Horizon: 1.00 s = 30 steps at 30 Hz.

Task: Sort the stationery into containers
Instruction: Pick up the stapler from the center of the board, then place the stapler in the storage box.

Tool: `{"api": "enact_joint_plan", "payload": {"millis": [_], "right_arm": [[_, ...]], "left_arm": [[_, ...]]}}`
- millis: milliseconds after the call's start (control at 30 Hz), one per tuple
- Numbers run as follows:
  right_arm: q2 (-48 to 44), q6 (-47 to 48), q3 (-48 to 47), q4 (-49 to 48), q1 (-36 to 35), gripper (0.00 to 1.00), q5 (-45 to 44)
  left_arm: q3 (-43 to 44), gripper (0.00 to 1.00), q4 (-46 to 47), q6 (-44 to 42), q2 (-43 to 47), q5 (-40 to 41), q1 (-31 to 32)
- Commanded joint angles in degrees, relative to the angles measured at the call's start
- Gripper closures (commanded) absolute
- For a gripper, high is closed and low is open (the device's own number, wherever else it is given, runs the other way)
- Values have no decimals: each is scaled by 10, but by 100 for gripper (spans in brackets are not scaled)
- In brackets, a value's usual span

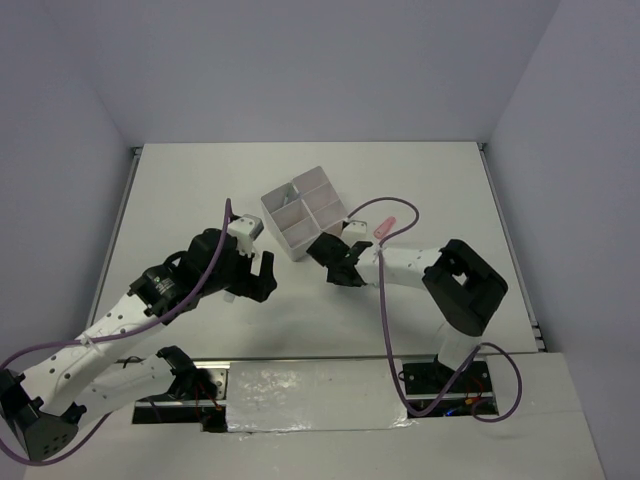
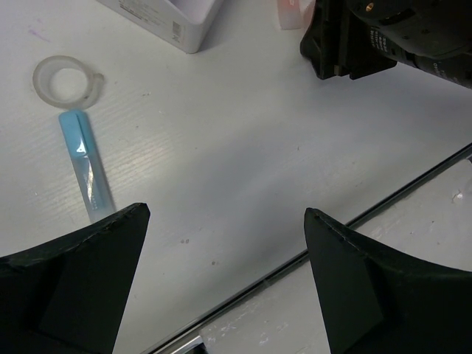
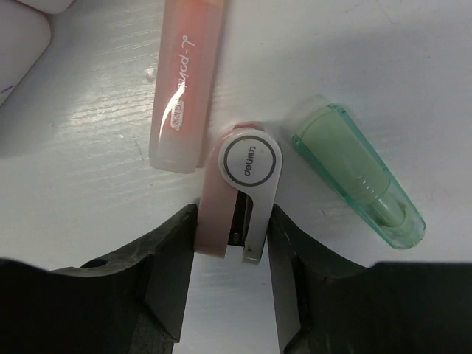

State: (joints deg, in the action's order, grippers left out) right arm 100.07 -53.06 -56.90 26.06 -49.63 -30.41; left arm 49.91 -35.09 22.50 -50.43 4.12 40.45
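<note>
The white table (image 1: 200, 190) bears a four-compartment organiser (image 1: 305, 210) mid-frame. A tape ring (image 2: 66, 80) lies just beside a blue highlighter (image 2: 87, 166) (upper left, left wrist view); an orange highlighter (image 3: 188, 81), pink piece (image 3: 247, 169) and green highlighter (image 3: 359, 173) lie close together.

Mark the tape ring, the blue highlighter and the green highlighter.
tape ring (image 2: 40, 80), left wrist view, left side of band.
blue highlighter (image 2: 87, 166), left wrist view, mid-body.
green highlighter (image 3: 354, 169), right wrist view, mid-body.

organiser (image 2: 173, 21) cropped, pink piece (image 3: 237, 184) half hidden

White arms (image 1: 100, 345) with black joints (image 1: 465, 285) and purple cables (image 1: 384, 315).
</note>
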Motion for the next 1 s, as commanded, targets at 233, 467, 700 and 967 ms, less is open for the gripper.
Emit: {"api": "enact_joint_plan", "payload": {"millis": [233, 467, 700, 967], "right_arm": [[-125, 125, 47, -35, -71, 73, -75], [-363, 342, 169, -223, -167, 74, 12], [-512, 394, 232, -282, -195, 73, 72], [-546, 421, 232, -295, -219, 72, 78]], "left_arm": [[16, 1, 19, 109, 4, 40, 1], [-44, 1, 198, 305, 52, -64, 2], [-90, 2, 366, 438, 8, -154, 14], [-38, 9, 377, 420, -93, -160, 67]]}}
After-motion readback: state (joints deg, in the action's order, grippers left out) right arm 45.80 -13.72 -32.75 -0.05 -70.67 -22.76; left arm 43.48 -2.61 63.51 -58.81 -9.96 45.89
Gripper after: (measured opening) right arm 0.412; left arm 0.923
